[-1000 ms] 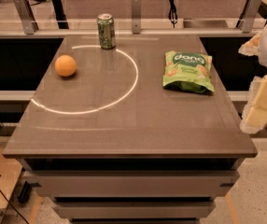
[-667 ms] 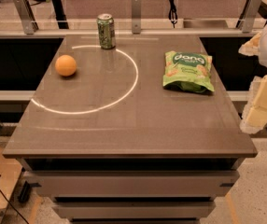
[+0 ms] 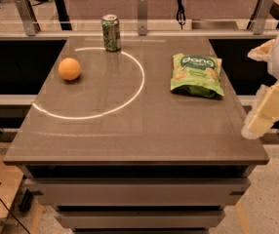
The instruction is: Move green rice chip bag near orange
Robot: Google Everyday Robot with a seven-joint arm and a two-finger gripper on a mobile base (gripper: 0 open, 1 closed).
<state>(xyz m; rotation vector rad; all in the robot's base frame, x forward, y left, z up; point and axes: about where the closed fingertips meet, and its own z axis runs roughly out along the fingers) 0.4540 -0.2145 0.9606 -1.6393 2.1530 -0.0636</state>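
while crinkly light-green rice chip bag sits well apart from small round orange on brown worktop, cream tool hangs off right edge, grip wide open.

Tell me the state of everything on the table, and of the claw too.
green rice chip bag: lying flat, label up, on the right side of the table, nothing touching it.
orange: resting on the left side, well apart from the bag.
green soda can: standing upright near the back edge.
claw: beyond the table's right edge, clear of the bag.
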